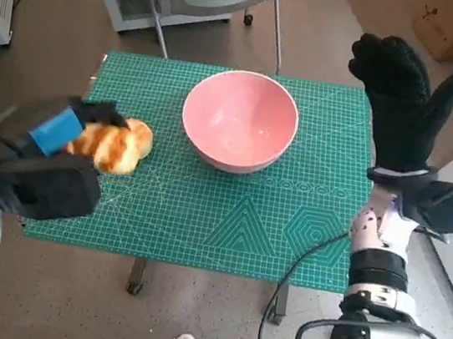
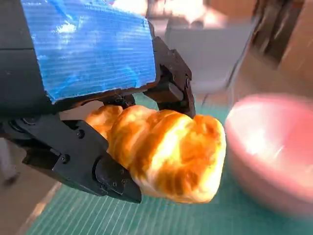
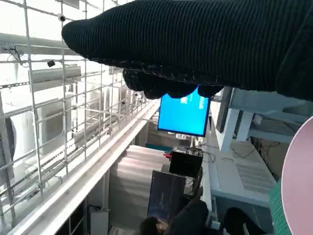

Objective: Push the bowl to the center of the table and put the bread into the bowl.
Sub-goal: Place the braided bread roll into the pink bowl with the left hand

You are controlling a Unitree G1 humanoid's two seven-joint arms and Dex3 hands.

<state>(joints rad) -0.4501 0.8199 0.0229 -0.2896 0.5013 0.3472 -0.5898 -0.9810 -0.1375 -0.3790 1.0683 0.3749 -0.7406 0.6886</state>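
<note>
The round pink bowl [image 1: 239, 121] stands on the green gridded cutting mat [image 1: 228, 220] that covers the small table, near the middle of it and a little toward the far edge, so the pushing part of the task looks done. The step in hand is the second one: getting the bread into that bowl.

The golden-brown, glossy twisted bread roll [image 2: 166, 152] is on the left-arm side of the pink bowl, close to it but not touching it. The black left hand with blue tape across its back [image 1: 63, 134] grasps the roll: in the left wrist view its black fingers [image 2: 83, 161] wrap one side of the bread and another finger part presses from the opposite side. From that view the roll is lifted well clear of the mat.

The right hand in its black knitted glove [image 1: 401, 97] is raised beyond the pink bowl's other side, above the mat's edge, fingers spread apart and holding nothing; it is well clear of the bowl.

The next move calls for carrying the roll sideways over the bowl's rim, keeping it high enough not to knock the wall, then loosening the fingers over the hollow.
</note>
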